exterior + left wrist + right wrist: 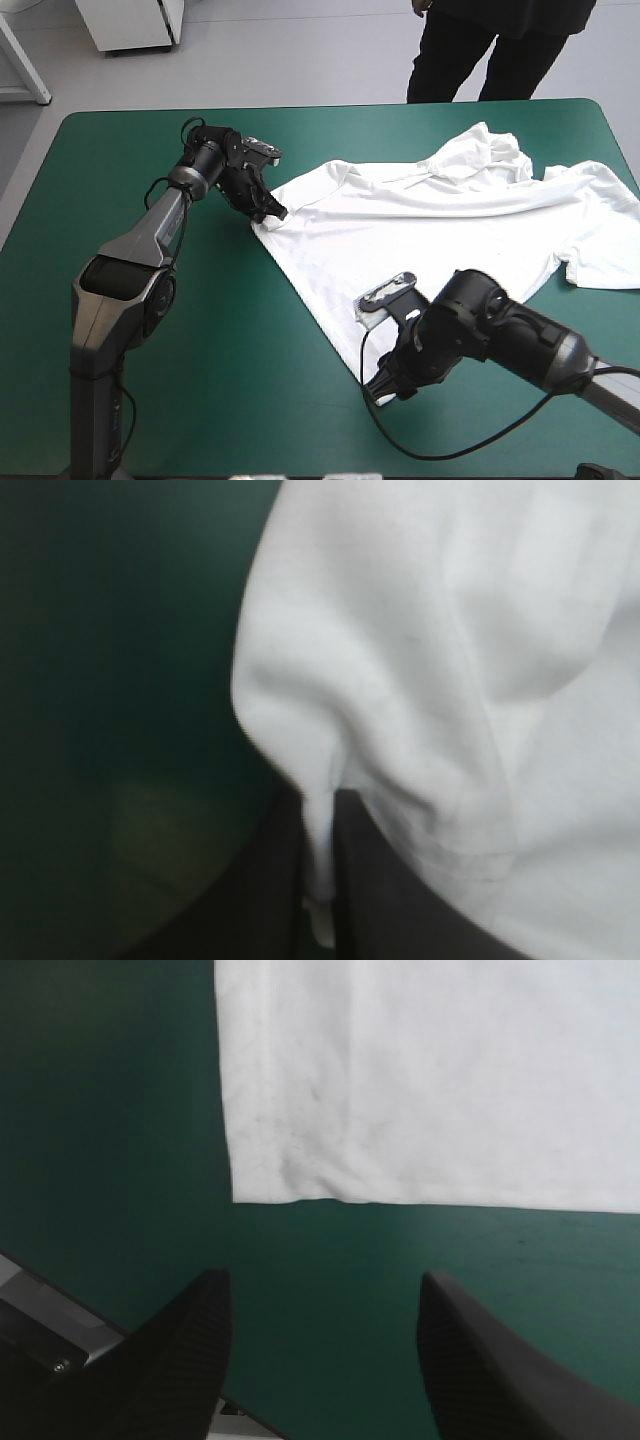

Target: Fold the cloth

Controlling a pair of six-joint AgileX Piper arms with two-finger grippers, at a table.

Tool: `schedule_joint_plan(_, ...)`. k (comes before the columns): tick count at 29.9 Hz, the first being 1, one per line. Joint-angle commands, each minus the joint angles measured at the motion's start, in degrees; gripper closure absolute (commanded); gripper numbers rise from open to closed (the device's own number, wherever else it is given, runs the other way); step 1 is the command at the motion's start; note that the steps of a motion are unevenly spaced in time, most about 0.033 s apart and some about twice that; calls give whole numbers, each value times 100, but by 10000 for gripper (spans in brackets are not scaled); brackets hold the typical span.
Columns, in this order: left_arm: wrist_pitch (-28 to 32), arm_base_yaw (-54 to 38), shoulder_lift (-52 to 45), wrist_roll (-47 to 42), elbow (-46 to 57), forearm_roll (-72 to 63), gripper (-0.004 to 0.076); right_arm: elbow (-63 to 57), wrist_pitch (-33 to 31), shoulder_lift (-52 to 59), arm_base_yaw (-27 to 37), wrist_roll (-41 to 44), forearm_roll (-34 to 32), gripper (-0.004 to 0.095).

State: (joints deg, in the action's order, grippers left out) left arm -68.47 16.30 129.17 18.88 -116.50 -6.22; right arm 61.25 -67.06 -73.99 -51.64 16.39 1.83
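Our left gripper [321, 815] pinches a T-shirt [430, 225] corner; right gripper [325, 1295], fingers apart, we'd slide left over the next corner before clamping.

A table [300, 106] under a teal-green cover [250, 400] filled most of the high view, its far corners rounded. Beyond its far edge lay a pale grey floor [300, 50], evenly lit. A white cabinet [130, 25] stood past the far left corner, a slanted white bar [25, 65] beside it.
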Motion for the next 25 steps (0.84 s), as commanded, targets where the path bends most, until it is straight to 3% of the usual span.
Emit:
schedule_joint_plan(1, 35, -19, -201, -52, -79, 56, 733, -22, 597, -117, -372, 317, -60, 364)
schedule_joint_plan(7, 35, -27, -201, -52, -79, 56, 733, -46, 997, -654, -747, 606, -60, 372)
schedule_joint_plan(17, 86, -27, -201, -52, -79, -51, 733, -115, 1684, -1335, -760, 876, -96, 382)
schedule_joint_plan(25, 121, -27, -201, -32, -79, -74, 733, -593, 1782, -1695, -760, 969, -66, 436)
